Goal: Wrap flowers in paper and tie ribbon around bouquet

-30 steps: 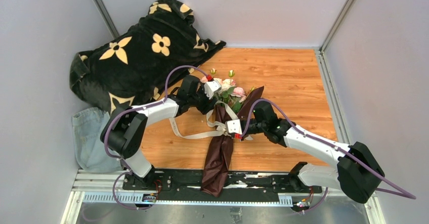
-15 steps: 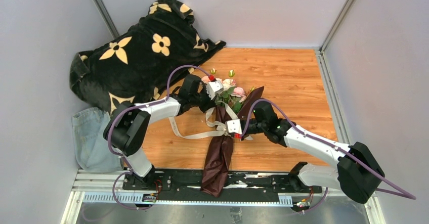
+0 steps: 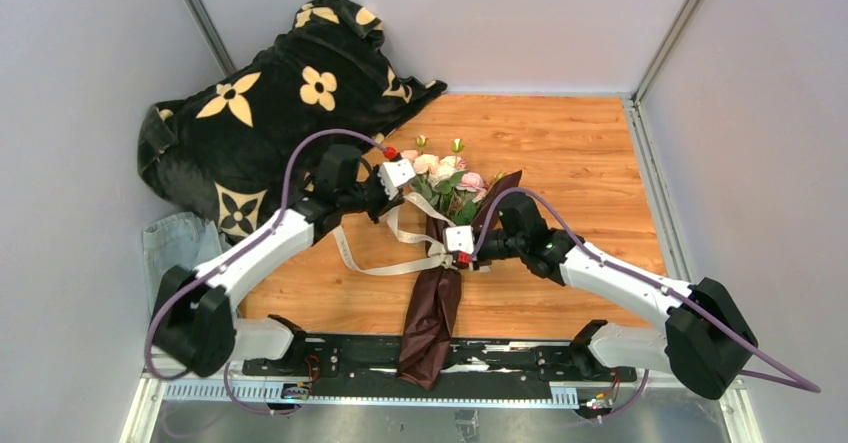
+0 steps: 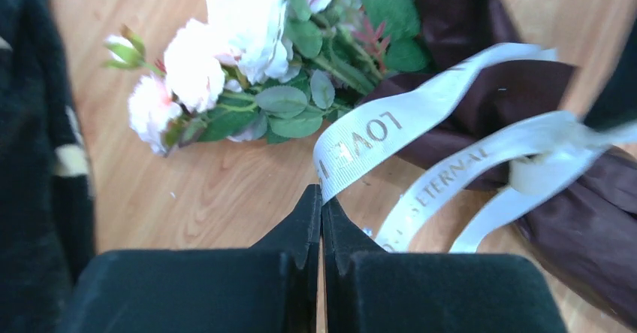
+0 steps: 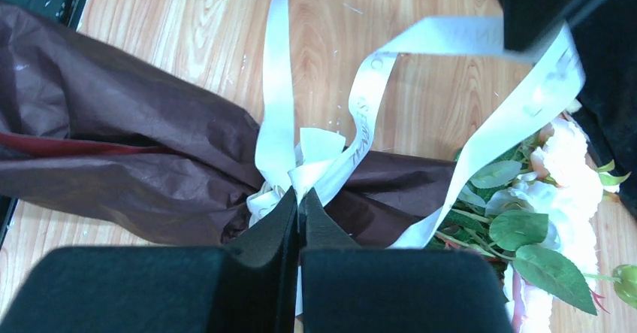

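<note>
As seen from overhead, at the middle of the wooden table [image 3: 580,153]: the bouquet [image 3: 437,293], with the flowers [image 3: 447,176] at its twelve o'clock end and the maroon paper [image 3: 425,343] tapering toward six o'clock, tail end over the black base rail [image 3: 520,358]. Round the neck of the paper, the ribbon [image 4: 375,134], knotted, with a loose loop trailing toward nine o'clock. At eleven o'clock of the knot, the left gripper [image 4: 321,198], jaws pressed together on a raised fold of ribbon printed "LOVE", just beside the leaves. Reaching in from three o'clock, the right gripper [image 5: 299,198], jaws likewise closed tip to tip, pinching ribbon right at the knot. At ten o'clock of the table, a black flower-patterned blanket [image 3: 280,93]; at eight o'clock, blue denim cloth [image 3: 175,273].
</note>
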`<action>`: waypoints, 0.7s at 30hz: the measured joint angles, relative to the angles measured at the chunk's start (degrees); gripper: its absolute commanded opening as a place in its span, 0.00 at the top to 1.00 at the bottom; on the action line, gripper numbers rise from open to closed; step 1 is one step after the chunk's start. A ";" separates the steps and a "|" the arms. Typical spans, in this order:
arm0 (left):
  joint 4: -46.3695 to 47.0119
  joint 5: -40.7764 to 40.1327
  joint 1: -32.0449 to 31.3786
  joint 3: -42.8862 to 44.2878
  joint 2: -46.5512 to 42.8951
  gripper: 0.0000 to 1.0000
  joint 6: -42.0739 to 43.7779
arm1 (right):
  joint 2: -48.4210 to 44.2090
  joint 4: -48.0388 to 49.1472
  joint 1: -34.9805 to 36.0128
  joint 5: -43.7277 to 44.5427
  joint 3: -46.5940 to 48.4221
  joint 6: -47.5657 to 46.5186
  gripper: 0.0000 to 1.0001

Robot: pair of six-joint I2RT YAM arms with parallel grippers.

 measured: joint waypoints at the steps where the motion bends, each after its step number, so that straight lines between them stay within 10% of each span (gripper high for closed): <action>1: -1.05 0.63 0.31 -0.17 -2.36 1.00 0.68 | 0.15 -0.07 -0.02 0.13 0.52 0.61 1.00; 11: -5.55 15.72 -9.55 -4.66 -26.71 1.00 9.38 | 1.53 -0.20 -0.79 0.79 3.65 7.98 1.00; 21: -4.66 20.44 -21.66 -6.84 -24.74 1.00 17.44 | 3.28 1.68 -1.86 1.84 3.67 14.53 1.00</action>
